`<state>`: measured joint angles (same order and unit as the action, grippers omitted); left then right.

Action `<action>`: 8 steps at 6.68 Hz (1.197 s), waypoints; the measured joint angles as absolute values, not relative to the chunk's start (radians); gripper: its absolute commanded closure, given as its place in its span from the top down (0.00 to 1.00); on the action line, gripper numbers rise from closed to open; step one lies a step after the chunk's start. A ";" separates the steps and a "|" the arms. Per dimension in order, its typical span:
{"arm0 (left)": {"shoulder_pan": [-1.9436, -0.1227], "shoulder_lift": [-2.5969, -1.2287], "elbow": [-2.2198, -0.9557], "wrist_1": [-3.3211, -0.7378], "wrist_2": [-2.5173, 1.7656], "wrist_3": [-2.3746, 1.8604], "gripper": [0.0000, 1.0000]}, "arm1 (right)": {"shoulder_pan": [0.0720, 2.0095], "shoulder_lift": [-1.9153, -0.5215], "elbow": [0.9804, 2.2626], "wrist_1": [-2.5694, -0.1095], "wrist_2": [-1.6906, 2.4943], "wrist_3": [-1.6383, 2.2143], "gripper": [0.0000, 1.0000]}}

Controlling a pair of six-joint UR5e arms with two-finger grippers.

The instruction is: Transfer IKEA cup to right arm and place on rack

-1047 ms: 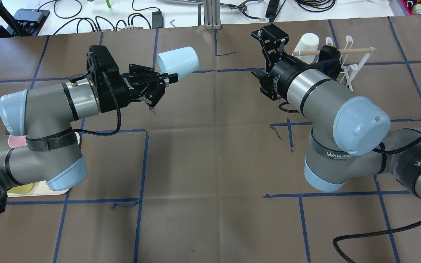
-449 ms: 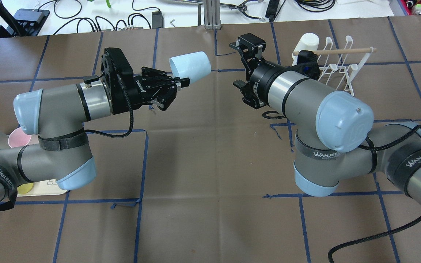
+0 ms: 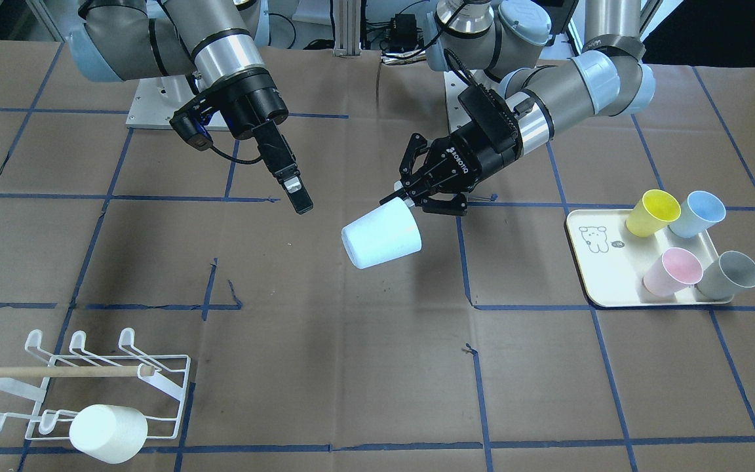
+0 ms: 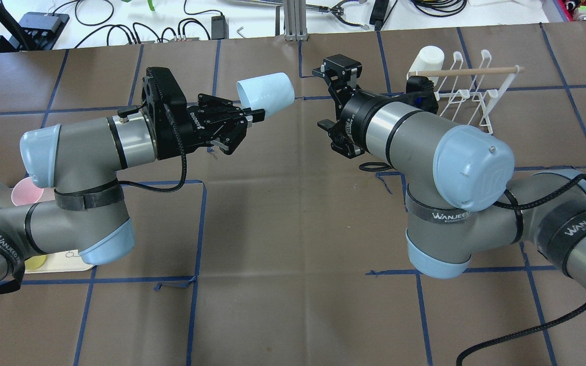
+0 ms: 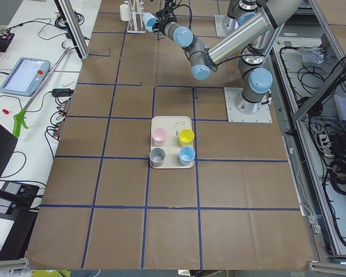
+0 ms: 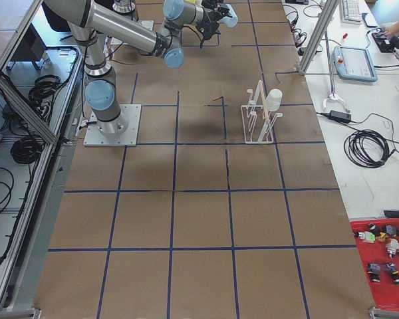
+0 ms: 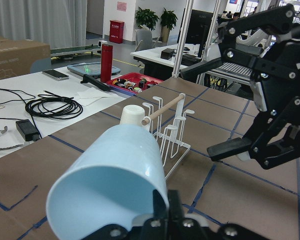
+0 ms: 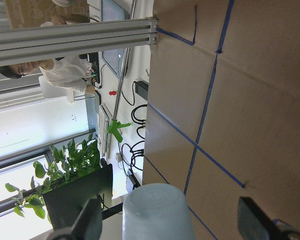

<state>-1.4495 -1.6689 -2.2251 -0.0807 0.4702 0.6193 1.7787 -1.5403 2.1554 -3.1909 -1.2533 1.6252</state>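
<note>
Cup [image 4: 265, 93]: pinched by left fingers [image 4: 256, 115] | right fingers [image 3: 293, 185] spread | table [image 4: 293, 229]: brown paper, blue tape grid

Plain pale blue on the held cup [image 3: 382, 242]; the rack [image 3: 162, 387] is white wire, its dowel [image 3: 56, 372] light wood, the racked cup [image 3: 107, 434] white. Brown table cover [image 3: 351, 367], crossed by a grid of blue tape lines [image 3: 528, 307]. Cream tray [image 3: 603, 275] with a small dark printed figure carries a yellow cup [image 3: 653, 213], a light blue cup [image 3: 696, 214], a pink cup [image 3: 672, 272] and a grey cup [image 3: 730, 275].

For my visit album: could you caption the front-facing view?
Left gripper holds a pale blue cup out toward the open right gripper; the white rack stands apart.
</note>
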 measured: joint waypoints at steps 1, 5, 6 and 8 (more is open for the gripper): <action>-1.450 -1.669 -2.226 -0.080 0.470 0.620 0.05 | 1.789 -1.538 2.147 -3.182 -1.253 1.642 0.95; -1.450 -1.669 -2.228 -0.075 0.469 0.620 0.06 | 1.813 -1.518 2.098 -3.130 -1.248 1.685 0.95; -1.450 -1.669 -2.228 -0.074 0.469 0.620 0.06 | 1.821 -1.499 2.077 -3.121 -1.248 1.688 0.95; -1.450 -1.669 -2.229 -0.074 0.469 0.620 0.06 | 1.846 -1.463 2.042 -3.115 -1.251 1.693 0.93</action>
